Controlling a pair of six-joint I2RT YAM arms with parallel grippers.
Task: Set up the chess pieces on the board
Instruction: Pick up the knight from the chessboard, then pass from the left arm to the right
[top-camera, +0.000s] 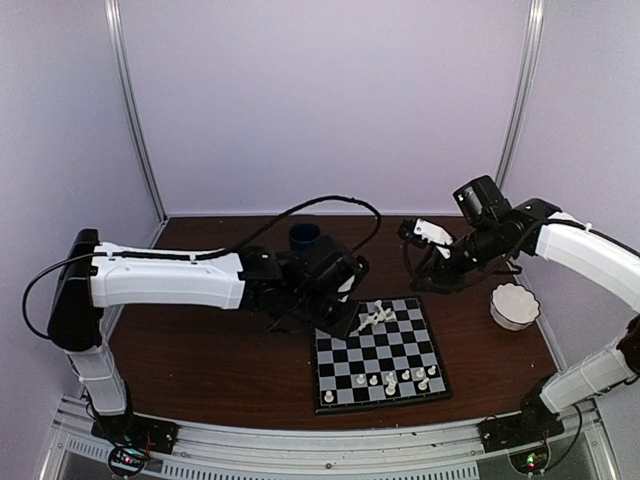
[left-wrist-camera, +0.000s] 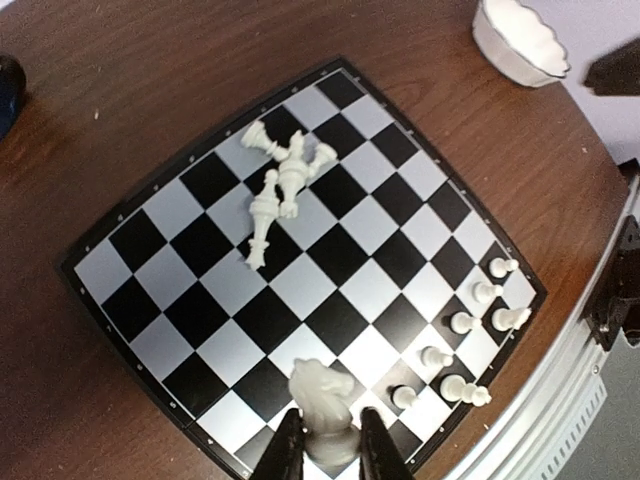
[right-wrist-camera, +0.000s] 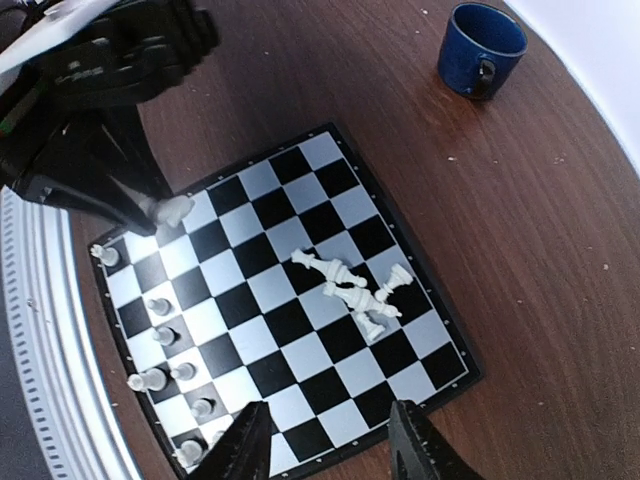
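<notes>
Pinching white knight (left-wrist-camera: 320, 385) in left hand (left-wrist-camera: 328, 442) above board (left-wrist-camera: 300, 285) edge. Holding right hand (right-wrist-camera: 330, 450) partly open, empty, over board. Seeing toppled chess pieces (left-wrist-camera: 280, 185) heaped on far squares, upright pieces (left-wrist-camera: 462, 322) along near rows.

1. Board (top-camera: 350, 352): lay flat; square, with black and pale grey-white checks and a thin black border.
2. Toppled pieces (top-camera: 372, 318): cream figures; lay on their sides in a touching heap near the board's far edge.
3. Standing pieces (top-camera: 395, 379): small cream figures; stood upright in two loose rows along the near edge, with one apart at the near left corner.
4. Knight (left-wrist-camera: 322, 392): cream; held tilted above the board, pinched at its base by the left gripper (left-wrist-camera: 330, 445).
</notes>
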